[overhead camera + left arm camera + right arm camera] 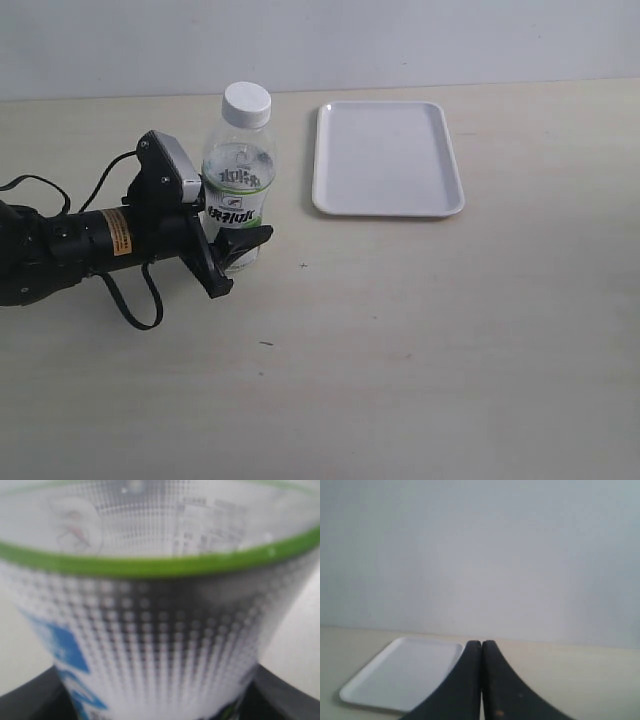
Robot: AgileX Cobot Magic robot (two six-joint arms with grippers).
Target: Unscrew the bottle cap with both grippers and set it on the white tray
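Observation:
The clear bottle [239, 185] stands upright on the table with its white cap [246, 104] screwed on top. My left gripper [232, 258], black with an orange label, reaches in from the left, its fingers closed around the bottle's lower body. In the left wrist view the bottle's label [160, 630] fills the frame, blurred, between black fingers [30, 700]. The white tray [386, 158] lies flat to the right of the bottle. In the right wrist view my right gripper [481, 646] is shut with nothing in it, and the tray [405, 672] lies beyond it. The right arm is outside the exterior view.
A pale wall runs along the table's far edge. Black cables [130, 300] loop on the table beside the left arm. Bare beige table surface [430, 340] stretches across the front and right.

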